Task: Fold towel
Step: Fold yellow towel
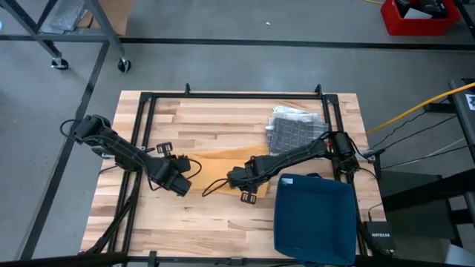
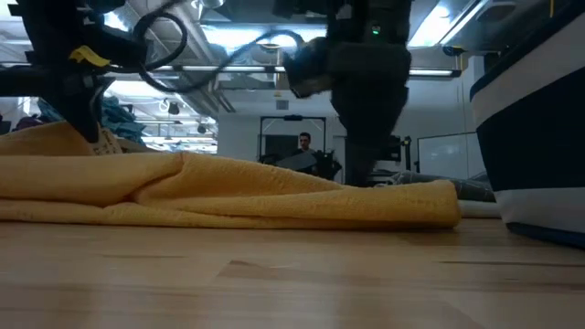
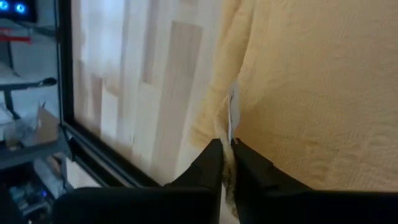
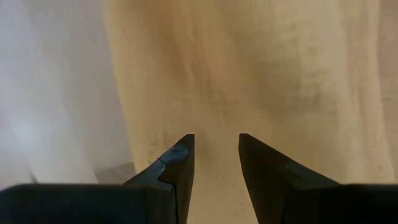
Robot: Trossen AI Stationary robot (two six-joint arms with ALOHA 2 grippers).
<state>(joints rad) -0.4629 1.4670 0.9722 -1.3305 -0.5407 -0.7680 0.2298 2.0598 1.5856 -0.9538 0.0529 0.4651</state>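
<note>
- Much of the yellow towel (image 1: 223, 157) hidden from above by both arms; only a strip visible near the middle of the table (image 1: 171, 119).
- From the low camera, towel (image 2: 228, 192) lying in a long rumpled mound across the boards, one end raised at the picture's left.
- Gap between the right fingertips not readable from above; arm body blocking it.
- Blue bin (image 1: 315, 219) at the near right corner, cut off at its lower edge by the frame.
- Grey checked cloth (image 1: 295, 127) lying beyond the right arm, partly covered by it.
- Person standing far back in the room (image 2: 304, 146), small and hard to make out.
- Left arm reaching from the table's left edge inward, bent low, its left gripper (image 1: 185, 182) at the towel's left end.
- Left gripper (image 3: 227, 152) pressed together, pinching the towel's edge (image 3: 298, 81) just by a small white tag (image 3: 232, 115).
- Right arm stretched from the right rail diagonally toward the middle, its right gripper (image 1: 236, 178) down over the towel.
- Right gripper (image 4: 216, 146) spread partway, fingers (image 4: 180, 158) pointing at the towel's surface (image 4: 249, 62), nothing between them; contact with the cloth not clear.
</note>
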